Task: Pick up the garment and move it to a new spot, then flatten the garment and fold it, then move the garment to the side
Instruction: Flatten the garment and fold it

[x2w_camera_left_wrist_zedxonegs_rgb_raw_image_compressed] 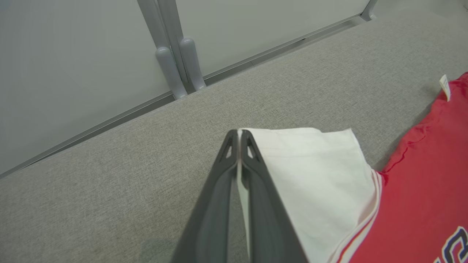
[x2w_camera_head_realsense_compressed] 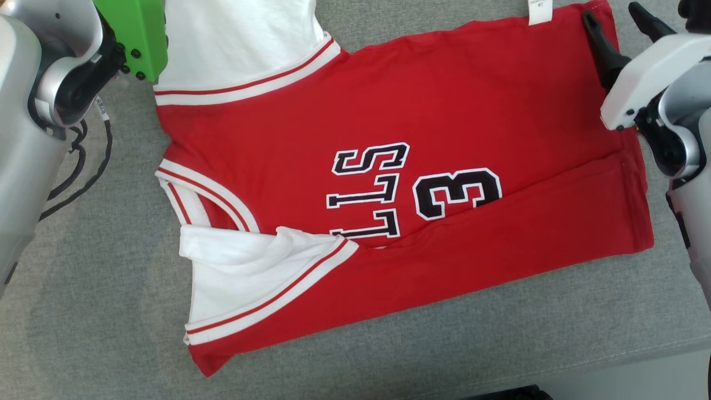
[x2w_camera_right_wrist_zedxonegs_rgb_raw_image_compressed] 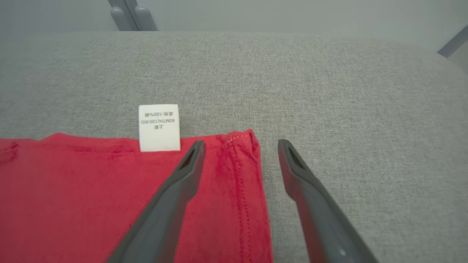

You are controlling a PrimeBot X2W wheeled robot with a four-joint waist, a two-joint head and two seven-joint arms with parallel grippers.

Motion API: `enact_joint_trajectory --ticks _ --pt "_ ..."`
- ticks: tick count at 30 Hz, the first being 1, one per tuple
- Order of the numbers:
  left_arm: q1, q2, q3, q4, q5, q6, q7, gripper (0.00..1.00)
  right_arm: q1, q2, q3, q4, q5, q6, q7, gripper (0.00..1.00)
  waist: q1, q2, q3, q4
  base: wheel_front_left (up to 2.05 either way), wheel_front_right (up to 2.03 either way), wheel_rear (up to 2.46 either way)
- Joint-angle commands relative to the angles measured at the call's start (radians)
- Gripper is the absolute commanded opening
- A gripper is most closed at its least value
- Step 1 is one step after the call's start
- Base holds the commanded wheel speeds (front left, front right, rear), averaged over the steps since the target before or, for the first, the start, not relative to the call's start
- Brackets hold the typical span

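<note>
The red and white shirt [x2w_camera_head_realsense_compressed: 444, 111] is lying spread on the gray cushion [x2w_camera_head_realsense_compressed: 83, 311]. The left gripper [x2w_camera_left_wrist_zedxonegs_rgb_raw_image_compressed: 238, 137] is pinching the edge of its white sleeve [x2w_camera_left_wrist_zedxonegs_rgb_raw_image_compressed: 314, 175], fingers pressed together. The right gripper [x2w_camera_right_wrist_zedxonegs_rgb_raw_image_compressed: 241, 145] is hovering with fingers spread wide, straddling the hem corner beside the white label [x2w_camera_right_wrist_zedxonegs_rgb_raw_image_compressed: 159, 128].

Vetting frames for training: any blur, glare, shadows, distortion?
Head view: even soft light, jersey lettering crisp, no glare. Left wrist view: left gripper sharp, faint shadow beside the sleeve. Right wrist view: label print legible, cushion far edge bowed.
</note>
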Motion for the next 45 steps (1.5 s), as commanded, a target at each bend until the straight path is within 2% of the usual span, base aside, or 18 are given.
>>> enact_joint_trajectory --ticks 1,8,20,33,35,36,38,39,45 --pt "-0.007 0.005 0.001 -0.007 -0.006 0.006 -0.002 0.0 -0.015 0.013 -0.01 0.01 -0.012 -0.002 0.032 1.0 0.0 0.0 0.002 0.006 0.0 0.0 0.0" --pt "0.009 0.013 -0.003 -0.025 -0.009 0.015 0.001 0.0 -0.041 0.04 -0.043 0.011 -0.057 -0.002 0.163 1.0 0.0 0.0 0.0 0.011 0.0 0.0 0.0" --pt "0.013 0.024 -0.016 -0.04 -0.012 0.021 0.024 0.0 -0.06 0.038 -0.062 -0.053 -0.09 -0.002 0.334 1.0 0.0 0.0 -0.007 0.0 0.0 0.0 0.0" --pt "0.001 0.007 -0.02 -0.045 -0.014 0.017 0.004 0.0 -0.094 0.06 -0.095 -0.018 -0.1 -0.002 0.365 0.99 0.0 0.0 0.015 0.026 0.0 0.0 0.0" --pt "0.002 0.007 -0.021 -0.042 -0.015 0.015 -0.001 0.0 -0.099 0.061 -0.094 -0.019 -0.096 -0.002 0.362 0.73 0.0 0.0 0.016 0.028 0.0 0.0 0.0" --pt "0.002 0.007 -0.022 -0.04 -0.015 0.013 -0.001 0.0 -0.101 0.061 -0.091 -0.021 -0.094 -0.002 0.361 0.48 0.0 0.0 0.015 0.029 0.0 0.0 0.0" --pt "0.002 0.008 -0.023 -0.036 -0.015 0.013 -0.004 0.0 -0.104 0.06 -0.088 -0.023 -0.09 -0.002 0.36 0.1 0.0 0.0 0.014 0.031 0.0 0.0 0.0" --pt "0.002 0.008 -0.023 -0.035 -0.016 0.012 -0.006 0.0 -0.104 0.059 -0.087 -0.023 -0.089 -0.002 0.36 0.0 0.0 0.0 0.013 0.031 0.0 0.0 0.0" --pt "-0.011 0.015 -0.021 -0.033 0.001 0.01 -0.03 0.0 -0.111 0.054 -0.095 -0.038 -0.084 -0.002 0.344 0.0 0.0 0.0 0.013 0.034 0.0 0.0 0.0"
